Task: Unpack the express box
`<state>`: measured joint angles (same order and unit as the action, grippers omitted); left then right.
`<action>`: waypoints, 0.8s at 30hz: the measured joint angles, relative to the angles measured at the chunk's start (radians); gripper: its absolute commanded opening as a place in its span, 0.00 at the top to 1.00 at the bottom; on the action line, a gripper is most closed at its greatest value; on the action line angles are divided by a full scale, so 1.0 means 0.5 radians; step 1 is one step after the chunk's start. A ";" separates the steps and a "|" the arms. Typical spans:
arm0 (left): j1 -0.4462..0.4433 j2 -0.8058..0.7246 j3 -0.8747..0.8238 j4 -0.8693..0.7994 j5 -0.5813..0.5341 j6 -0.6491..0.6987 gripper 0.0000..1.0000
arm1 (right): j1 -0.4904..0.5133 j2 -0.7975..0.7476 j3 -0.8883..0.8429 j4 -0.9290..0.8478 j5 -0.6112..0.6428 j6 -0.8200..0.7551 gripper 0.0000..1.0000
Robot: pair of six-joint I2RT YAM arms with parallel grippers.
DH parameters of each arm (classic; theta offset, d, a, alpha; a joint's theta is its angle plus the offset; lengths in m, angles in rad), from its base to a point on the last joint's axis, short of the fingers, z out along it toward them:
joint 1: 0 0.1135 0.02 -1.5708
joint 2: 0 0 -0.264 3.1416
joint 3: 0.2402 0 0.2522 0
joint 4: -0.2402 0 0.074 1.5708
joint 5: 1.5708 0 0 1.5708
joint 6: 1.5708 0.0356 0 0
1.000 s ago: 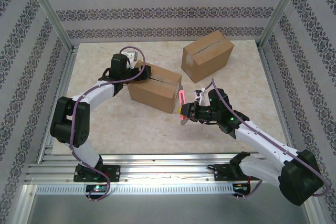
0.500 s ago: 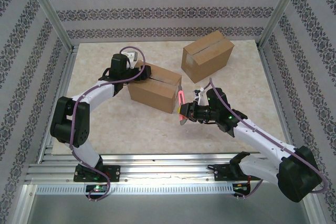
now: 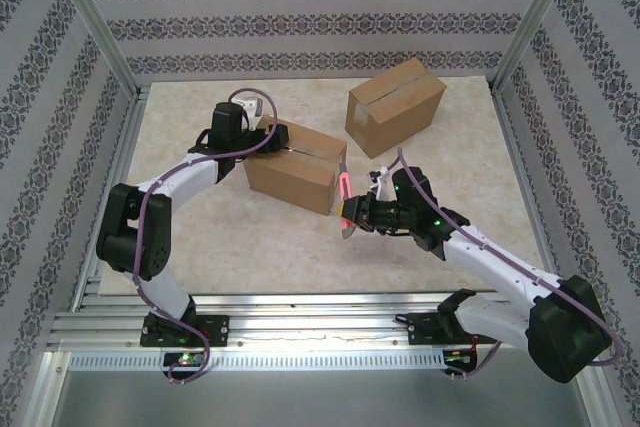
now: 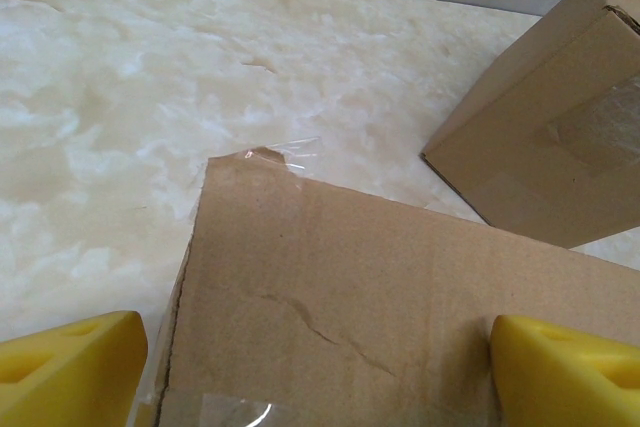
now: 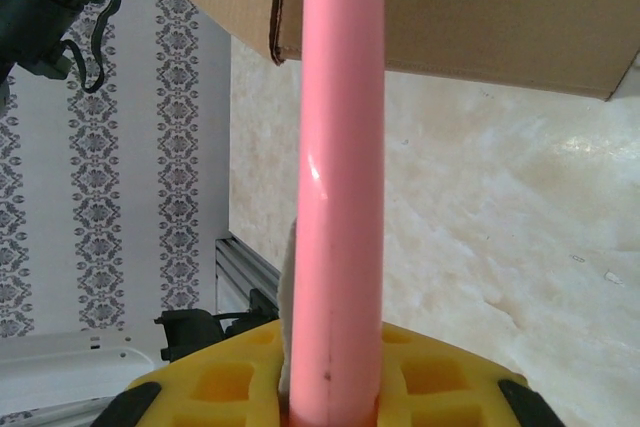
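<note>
Left gripper (image 3: 268, 137): jaws wide, astride the left end of the near box (image 3: 300, 175), mid-table.
Right gripper (image 3: 352, 215): clamped on a pink tool (image 3: 345, 190), perhaps a cutter, just beside that box.
Second box (image 3: 395, 107): behind, apart.

Left arm (image 3: 180, 179) stretched forward, fingers (image 4: 65, 367) spread wide; right arm (image 3: 490, 259) angled inward, fingers (image 5: 225, 387) clamped.

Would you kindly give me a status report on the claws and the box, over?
Left claw open over near box, left end. Right claw shut on pink tool, beside its right end. Flaps closed. Second box behind, apart.
</note>
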<state>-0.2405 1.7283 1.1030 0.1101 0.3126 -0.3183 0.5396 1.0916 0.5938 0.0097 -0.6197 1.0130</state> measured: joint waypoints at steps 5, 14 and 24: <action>0.000 0.003 0.003 0.000 0.000 -0.001 0.12 | 0.013 0.014 0.001 0.021 0.005 0.001 1.00; 0.000 0.008 0.008 0.000 0.000 -0.002 0.12 | 0.066 0.016 0.001 0.042 0.053 0.005 1.00; 0.000 0.015 0.017 -0.001 0.000 0.001 0.12 | 0.172 0.004 0.000 0.049 0.152 0.041 1.00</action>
<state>-0.2405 1.7359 1.1114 0.1097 0.3126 -0.3180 0.6258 1.0935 0.5938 0.0341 -0.5438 1.0336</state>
